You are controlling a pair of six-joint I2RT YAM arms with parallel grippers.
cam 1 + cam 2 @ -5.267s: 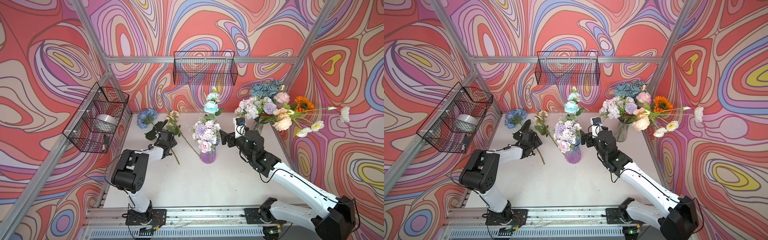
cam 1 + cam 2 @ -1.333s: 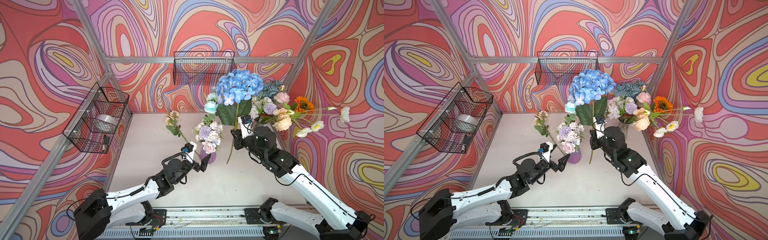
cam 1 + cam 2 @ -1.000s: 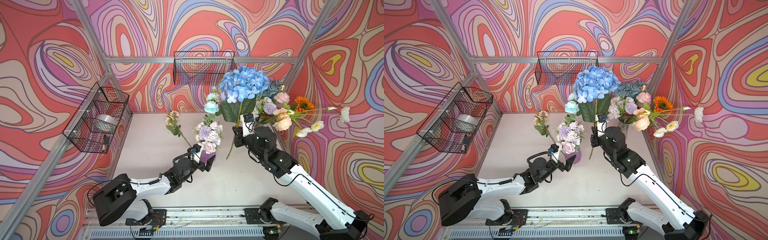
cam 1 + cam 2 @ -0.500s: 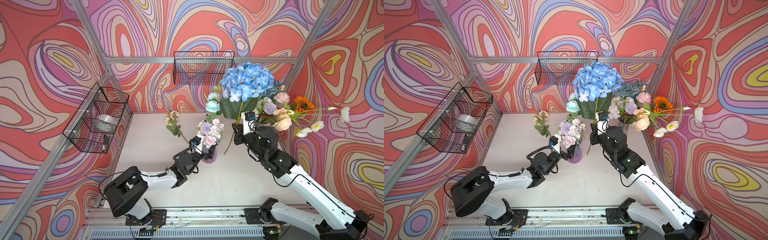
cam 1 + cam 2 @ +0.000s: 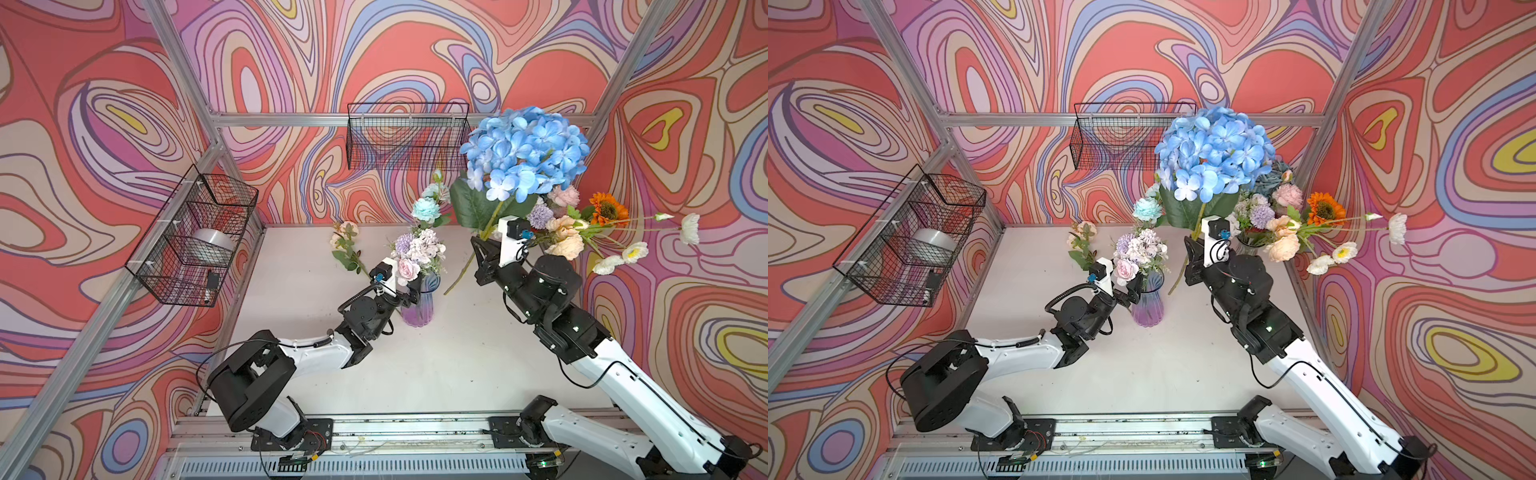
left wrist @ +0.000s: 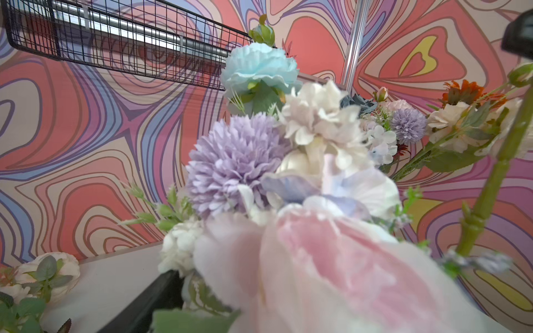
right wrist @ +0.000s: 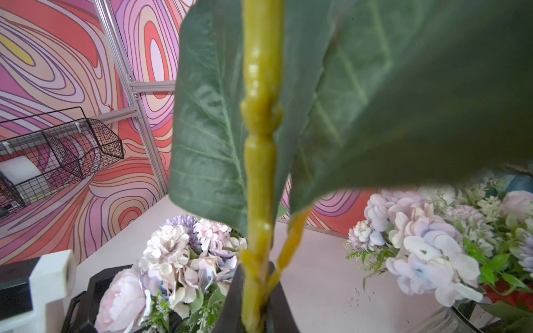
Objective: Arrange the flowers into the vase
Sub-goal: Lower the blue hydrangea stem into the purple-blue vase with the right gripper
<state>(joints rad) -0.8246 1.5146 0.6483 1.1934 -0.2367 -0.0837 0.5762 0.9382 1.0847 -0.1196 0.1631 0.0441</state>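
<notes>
Right gripper (image 5: 478, 249) pinches the blue hydrangea (image 5: 523, 153) by its stem, bloom high, upper right of centre. Left gripper (image 5: 407, 293) sits mid-frame, jaws wide about the vase (image 5: 417, 309) neck; whether they grip it, I can't tell.
</notes>
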